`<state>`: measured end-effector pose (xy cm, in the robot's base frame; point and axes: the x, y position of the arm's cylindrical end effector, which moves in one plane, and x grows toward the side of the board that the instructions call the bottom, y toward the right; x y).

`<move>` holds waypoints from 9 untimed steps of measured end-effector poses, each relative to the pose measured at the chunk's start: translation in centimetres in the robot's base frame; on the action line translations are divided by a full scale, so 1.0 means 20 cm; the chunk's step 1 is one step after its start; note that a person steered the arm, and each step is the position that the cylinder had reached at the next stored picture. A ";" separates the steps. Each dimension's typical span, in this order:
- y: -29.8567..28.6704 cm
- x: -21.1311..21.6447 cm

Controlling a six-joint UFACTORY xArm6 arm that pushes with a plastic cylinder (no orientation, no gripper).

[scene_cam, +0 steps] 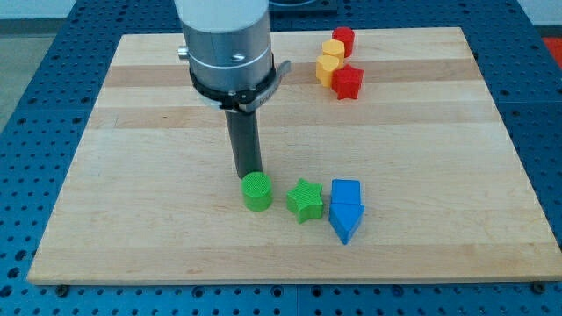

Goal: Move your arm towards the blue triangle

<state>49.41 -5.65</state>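
The blue triangle point(346, 221) lies near the view's bottom, right of centre, touching a blue block point(346, 193) just above it. My tip point(248, 175) is at the top edge of the green cylinder point(256, 191), to the left of the blue triangle. A green star point(305, 200) sits between the cylinder and the blue blocks.
A red cylinder point(342, 39), two yellow blocks point(329, 60) and a red star point(348, 82) cluster at the view's top right. The wooden board point(132, 175) ends near the view's bottom, with blue perforated table around it.
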 end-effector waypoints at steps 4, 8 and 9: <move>-0.40 0.09; 0.13 0.43; 0.27 0.43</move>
<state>58.02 -0.31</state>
